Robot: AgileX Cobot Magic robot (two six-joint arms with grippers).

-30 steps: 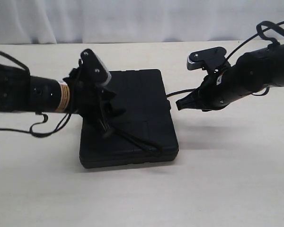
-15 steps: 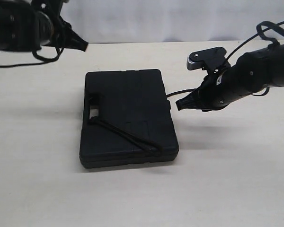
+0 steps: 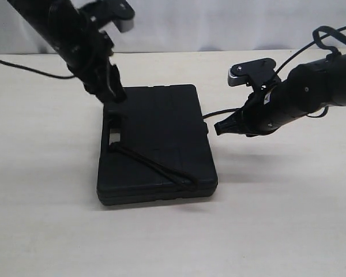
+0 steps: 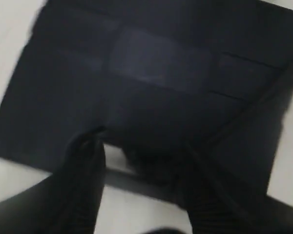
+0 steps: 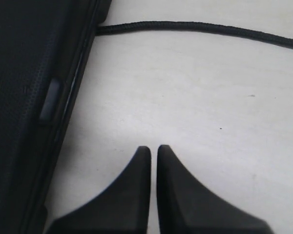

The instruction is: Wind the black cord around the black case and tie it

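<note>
Exterior: black cord (image 3: 155, 167) crosses black case (image 3: 161, 118); right wrist: right gripper (image 5: 150, 148) closed.

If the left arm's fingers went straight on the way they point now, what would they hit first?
Most likely the black case, near its handle end, though depth is hard to judge.

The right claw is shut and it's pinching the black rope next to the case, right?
Not quite. The right gripper is shut but pinches nothing: the right wrist view shows its tips together over bare table, the black cord lying apart from them beside the black case.
</note>
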